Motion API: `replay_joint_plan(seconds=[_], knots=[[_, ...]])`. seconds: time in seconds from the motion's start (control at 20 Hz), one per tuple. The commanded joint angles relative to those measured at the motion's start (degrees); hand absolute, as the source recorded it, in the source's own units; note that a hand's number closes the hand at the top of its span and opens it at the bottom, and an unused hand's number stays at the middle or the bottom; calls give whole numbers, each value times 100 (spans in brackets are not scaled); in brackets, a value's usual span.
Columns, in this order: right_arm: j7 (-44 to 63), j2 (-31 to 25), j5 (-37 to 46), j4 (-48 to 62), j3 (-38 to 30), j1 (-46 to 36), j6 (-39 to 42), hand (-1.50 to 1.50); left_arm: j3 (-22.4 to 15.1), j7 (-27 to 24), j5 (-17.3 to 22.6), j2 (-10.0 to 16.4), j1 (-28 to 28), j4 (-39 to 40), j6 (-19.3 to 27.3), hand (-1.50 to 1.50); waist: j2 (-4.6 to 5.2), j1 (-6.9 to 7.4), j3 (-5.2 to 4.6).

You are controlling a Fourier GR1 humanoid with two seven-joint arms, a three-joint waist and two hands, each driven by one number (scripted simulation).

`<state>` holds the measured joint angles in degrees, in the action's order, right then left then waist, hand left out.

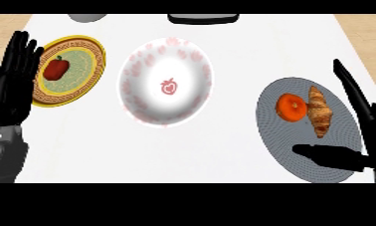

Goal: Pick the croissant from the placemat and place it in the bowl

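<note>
We see a wide white desk (235, 140) filling most of the head view. At its middle stands a round white bowl with pink strawberry prints on its wall (140, 95) and one red strawberry at its bottom; nothing lies in it. To the right of the bowl, well apart from it, lies a round grey woven placemat (283, 135). On the far left sits a round yellow plate with a brown patterned rim (82, 65).

The left robot hand (16, 80), black, shows at the left edge just beside the yellow plate, open with its fingers straight and pointing up, holding nothing. The right robot hand (354, 98) is spread wide open at the placemat: its straight fingers run along the mat's right edge and its thumb lies across the mat's lower part. It has hold of nothing.

The golden-brown croissant (320, 110) lies on the placemat, lengthwise, between those fingers and an orange round fruit (291, 107) that sits just beside it on its left. We cannot see the hand touching the croissant. A small red bell pepper (55, 68) rests on the yellow plate.
</note>
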<state>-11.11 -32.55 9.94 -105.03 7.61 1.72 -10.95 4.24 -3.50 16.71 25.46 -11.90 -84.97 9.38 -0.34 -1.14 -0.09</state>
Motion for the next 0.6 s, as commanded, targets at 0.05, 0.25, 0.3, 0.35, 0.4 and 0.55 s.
replay_joint_plan(seconds=[0.05,0.25,0.3,0.35,0.4,0.55], knots=[[1270,-943,218,-978,-627,512,354,-150,133,-229,21,32,238,10,-167,0,-6,-18,-5],[2237,-2068,-45,-1101,-971,555,1529,-150,157,32,48,99,66,-45,-125,0,-4,-26,-16],[2291,-2243,-86,-1139,-932,649,1791,-150,48,-30,-80,-33,-23,134,-22,0,17,-75,-15],[2439,-2398,-169,-1252,-992,712,2004,-150,175,18,38,44,-37,34,-82,0,7,-31,-10],[2517,-2517,-276,-1339,-1090,834,2191,-150,232,176,121,204,91,-153,-217,0,-7,11,-4],[2806,-2765,-447,-1299,-1024,776,2764,-150,139,142,12,52,113,-223,-121,0,19,89,1]])
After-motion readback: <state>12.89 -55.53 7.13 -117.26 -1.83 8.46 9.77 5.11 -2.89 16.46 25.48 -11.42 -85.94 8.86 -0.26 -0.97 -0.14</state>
